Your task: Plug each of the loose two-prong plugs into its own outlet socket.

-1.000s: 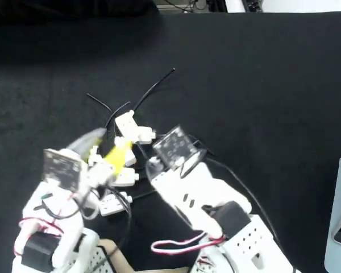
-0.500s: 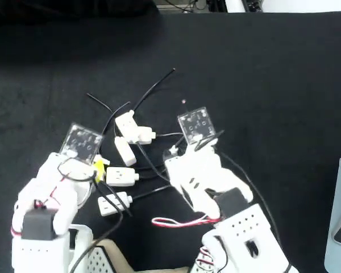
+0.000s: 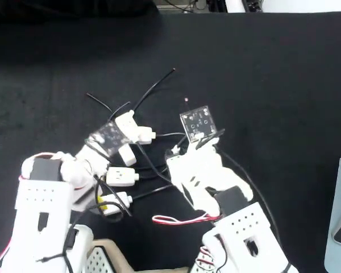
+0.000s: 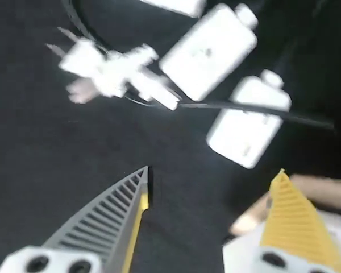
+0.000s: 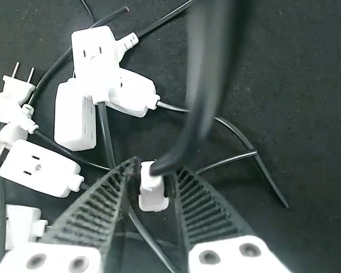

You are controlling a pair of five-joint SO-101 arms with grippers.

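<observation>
Two plugs (image 5: 16,86) lie loose on the table (image 5: 307,68) beside the sockets (image 5: 94,55); a third plug (image 5: 152,196) sits clenched in the right gripper (image 5: 155,170). The left gripper (image 4: 212,170) hangs released above. Most of the plugging-in looks undone.

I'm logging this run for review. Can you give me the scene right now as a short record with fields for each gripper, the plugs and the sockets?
left gripper: open, holding nothing, over the black cloth beside the sockets
right gripper: shut on a white plug with a black cord
loose plugs: two with bare prongs, lying next to the sockets, not inserted
outlet sockets: several white blocks clustered between the arms
</observation>
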